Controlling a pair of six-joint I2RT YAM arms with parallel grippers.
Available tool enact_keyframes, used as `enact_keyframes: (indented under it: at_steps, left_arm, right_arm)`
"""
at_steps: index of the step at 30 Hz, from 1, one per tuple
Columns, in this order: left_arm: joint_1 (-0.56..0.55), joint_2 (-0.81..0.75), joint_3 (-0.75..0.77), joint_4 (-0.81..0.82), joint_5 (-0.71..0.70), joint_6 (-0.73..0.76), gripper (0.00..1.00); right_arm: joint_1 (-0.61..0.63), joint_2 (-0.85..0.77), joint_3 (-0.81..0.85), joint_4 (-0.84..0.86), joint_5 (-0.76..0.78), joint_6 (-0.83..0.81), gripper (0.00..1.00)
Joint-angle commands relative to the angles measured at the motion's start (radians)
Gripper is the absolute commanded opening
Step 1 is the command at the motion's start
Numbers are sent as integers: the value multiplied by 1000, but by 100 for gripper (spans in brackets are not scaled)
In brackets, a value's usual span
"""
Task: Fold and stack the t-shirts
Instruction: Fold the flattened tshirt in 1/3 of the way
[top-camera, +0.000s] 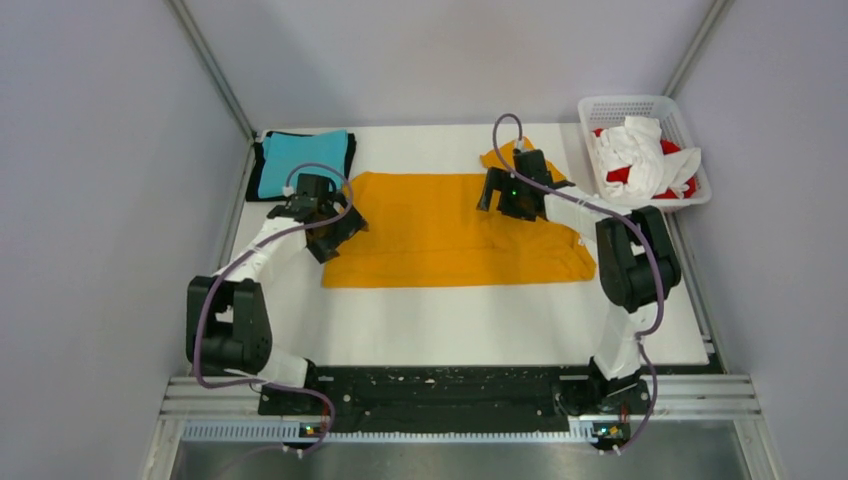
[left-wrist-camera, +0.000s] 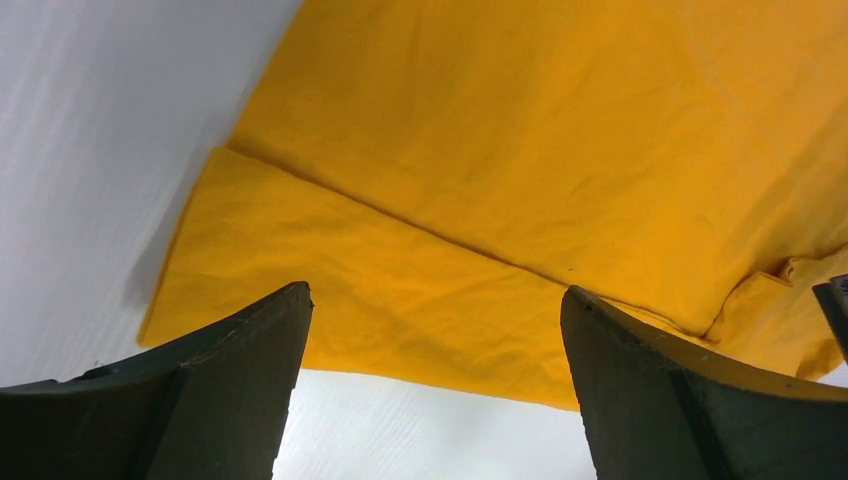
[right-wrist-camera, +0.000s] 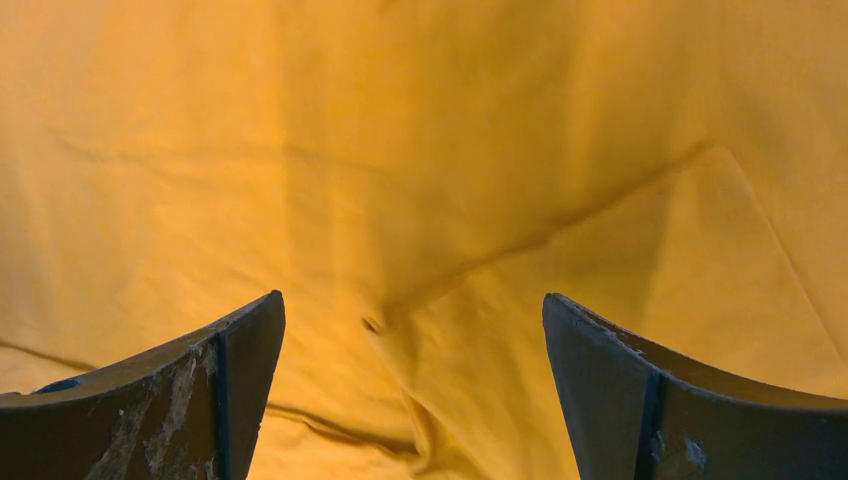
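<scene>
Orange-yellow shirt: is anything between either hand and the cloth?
Nothing visible. The left hand hangs open over the orange-yellow shirt at its folded left edge, the right hand open over its far right part; neither wrist view shows any other object.

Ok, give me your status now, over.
Left gripper open at orange shirt edge. Right gripper open above same shirt. Shirt partly folded on table. Nothing blocking.

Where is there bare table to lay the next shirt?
Widest: the near strip of table between the orange shirt and the arm bases. Narrower: the far strip from the teal shirt towards the basket, cut short by an orange sleeve. Crowded: the middle, where left fingers and right fingers hang open over the orange shirt.
</scene>
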Motion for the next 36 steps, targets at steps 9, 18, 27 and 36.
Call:
enact_keyframes:
  at_steps: [9,18,27,36]
  left_arm:
    - [-65,197,11,203,103,7,99]
    - [-65,137,-199,166,87,-23,99]
    - [-147,-157,-455,35,65,-177,99]
    - [-189,-387,-412,-115,45,-222,99]
  right_arm:
    - [4,-228,-326,-19,111,-45,99]
    - [12,-412,-543,-58,26,-18,99]
    - [30,-649,-703,-212,-25,4,99]
    - [30,-745,-662,-240,-12,-11,99]
